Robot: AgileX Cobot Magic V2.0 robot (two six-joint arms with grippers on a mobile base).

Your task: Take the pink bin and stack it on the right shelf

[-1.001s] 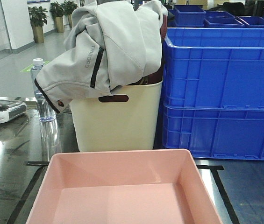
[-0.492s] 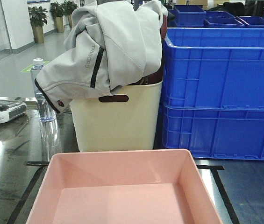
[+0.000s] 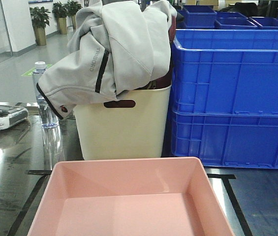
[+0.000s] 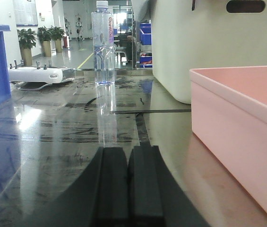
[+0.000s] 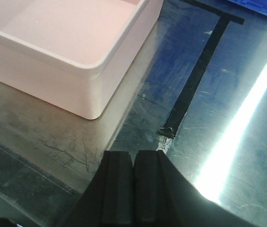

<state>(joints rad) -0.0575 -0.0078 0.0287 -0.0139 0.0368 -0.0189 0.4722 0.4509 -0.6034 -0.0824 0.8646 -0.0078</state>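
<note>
The pink bin [image 3: 129, 206] sits on the shiny steel table top, at the near middle of the front view. Nothing lies inside it. In the left wrist view the bin's wall [image 4: 237, 123] is to the right of my left gripper [image 4: 127, 153], which is shut with nothing in it and hovers low over the steel top [image 4: 53, 132]. In the right wrist view a bin corner [image 5: 76, 52] lies up and left of my right gripper [image 5: 133, 158], also shut and holding nothing, above the steel top [image 5: 228, 94]. Neither gripper shows in the front view.
Behind the pink bin stands a cream bin [image 3: 124, 128] with a grey jacket [image 3: 109, 49] draped over it. Two stacked blue crates [image 3: 234, 98] are at the right. A water bottle [image 3: 43, 98] and a white controller [image 3: 1, 117] stand at the left. Black tape lines [image 5: 194, 80] cross the steel.
</note>
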